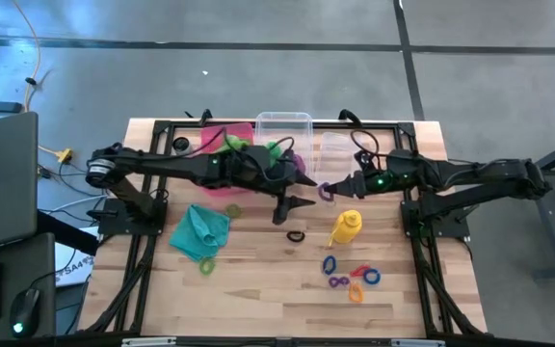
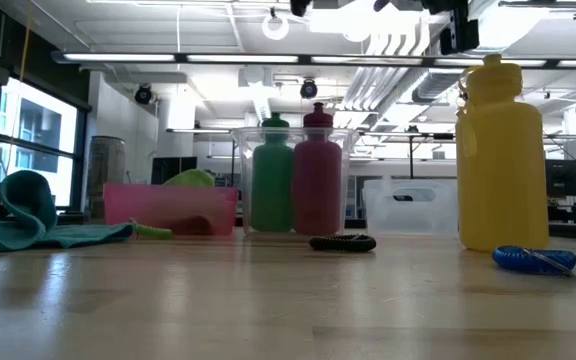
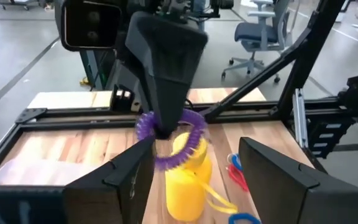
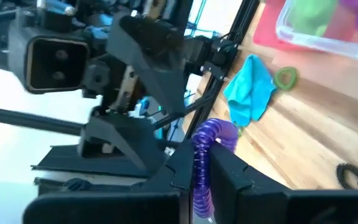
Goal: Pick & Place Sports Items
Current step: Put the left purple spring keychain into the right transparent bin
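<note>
My right gripper (image 1: 330, 190) is shut on a purple spiral ring (image 1: 325, 192) above the table's middle, just beyond the yellow bottle (image 1: 345, 228). My left gripper (image 1: 300, 193) is open and empty, facing it from the left, with the ring a short way in front of its fingertips (image 3: 135, 168). The green bottle (image 2: 273, 185) and purple bottle (image 2: 317, 180) stand in a clear bin (image 1: 284, 123). A lime cloth (image 2: 190, 178) lies in the pink bin (image 1: 222, 135). The teal cloth (image 1: 200, 231) lies on the table. My right gripper pinches the purple ring's loop (image 4: 204, 163) between its two fingers, at one side of the loop. The fingers come from the table's right. The rest of the loop (image 3: 188, 134) sticks out past the fingertips, lifted clear of the table.
Loose rings lie on the wood: a black one (image 1: 295, 235), a green one (image 1: 207, 265), and several blue, purple and orange ones (image 1: 355, 280) in front of the yellow bottle. A second clear bin (image 1: 335, 154) stands at the back right.
</note>
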Motion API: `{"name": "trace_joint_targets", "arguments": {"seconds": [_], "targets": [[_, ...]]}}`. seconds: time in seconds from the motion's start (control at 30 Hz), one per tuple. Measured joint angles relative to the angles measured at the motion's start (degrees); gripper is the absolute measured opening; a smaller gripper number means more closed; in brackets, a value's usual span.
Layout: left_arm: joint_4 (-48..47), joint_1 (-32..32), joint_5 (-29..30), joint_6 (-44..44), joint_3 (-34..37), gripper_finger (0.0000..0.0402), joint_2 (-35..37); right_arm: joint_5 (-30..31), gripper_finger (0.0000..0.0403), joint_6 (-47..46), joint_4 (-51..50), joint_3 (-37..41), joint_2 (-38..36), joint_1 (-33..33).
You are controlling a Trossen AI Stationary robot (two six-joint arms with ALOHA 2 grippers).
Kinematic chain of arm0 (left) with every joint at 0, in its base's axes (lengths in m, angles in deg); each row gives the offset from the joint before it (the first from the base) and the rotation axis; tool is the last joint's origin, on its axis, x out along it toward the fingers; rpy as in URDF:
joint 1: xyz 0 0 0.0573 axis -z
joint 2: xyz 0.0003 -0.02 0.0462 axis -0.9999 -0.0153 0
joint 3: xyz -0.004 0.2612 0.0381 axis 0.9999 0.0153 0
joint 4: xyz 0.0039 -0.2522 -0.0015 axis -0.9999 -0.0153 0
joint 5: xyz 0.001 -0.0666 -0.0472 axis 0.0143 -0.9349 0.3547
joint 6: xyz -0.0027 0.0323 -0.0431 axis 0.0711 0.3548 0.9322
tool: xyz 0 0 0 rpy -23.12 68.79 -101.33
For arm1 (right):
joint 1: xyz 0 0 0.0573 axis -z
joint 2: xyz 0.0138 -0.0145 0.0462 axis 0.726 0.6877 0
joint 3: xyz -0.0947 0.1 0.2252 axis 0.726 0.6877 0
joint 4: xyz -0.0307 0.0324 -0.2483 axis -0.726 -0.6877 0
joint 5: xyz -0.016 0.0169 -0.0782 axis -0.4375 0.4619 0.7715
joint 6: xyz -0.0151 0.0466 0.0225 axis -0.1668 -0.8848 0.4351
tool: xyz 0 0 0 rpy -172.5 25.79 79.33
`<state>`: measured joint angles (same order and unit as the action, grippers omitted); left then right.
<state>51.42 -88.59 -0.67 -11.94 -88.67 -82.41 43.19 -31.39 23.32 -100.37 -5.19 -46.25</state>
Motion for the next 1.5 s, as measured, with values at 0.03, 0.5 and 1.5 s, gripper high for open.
{"name": "trace_joint_targets", "arguments": {"seconds": [0.03, 0.5, 1.5], "targets": [[-1.10, 0.00, -0.02, 0.14, 0.00, 0.0227, 0.65, 0.42, 0.0017, 0.75, -0.01, 0.00, 0.00, 0.35], [-6.00, 0.66, -5.38, 12.13, 0.00, 0.0227, 7.88, -2.68, 0.0017, 19.21, -8.50, 0.00, -1.15, 10.82], [-11.78, 2.45, -5.44, 20.02, -0.04, 0.0216, 10.70, -1.23, 0.0018, 59.53, -23.53, 0.02, 11.90, 31.62]]}}
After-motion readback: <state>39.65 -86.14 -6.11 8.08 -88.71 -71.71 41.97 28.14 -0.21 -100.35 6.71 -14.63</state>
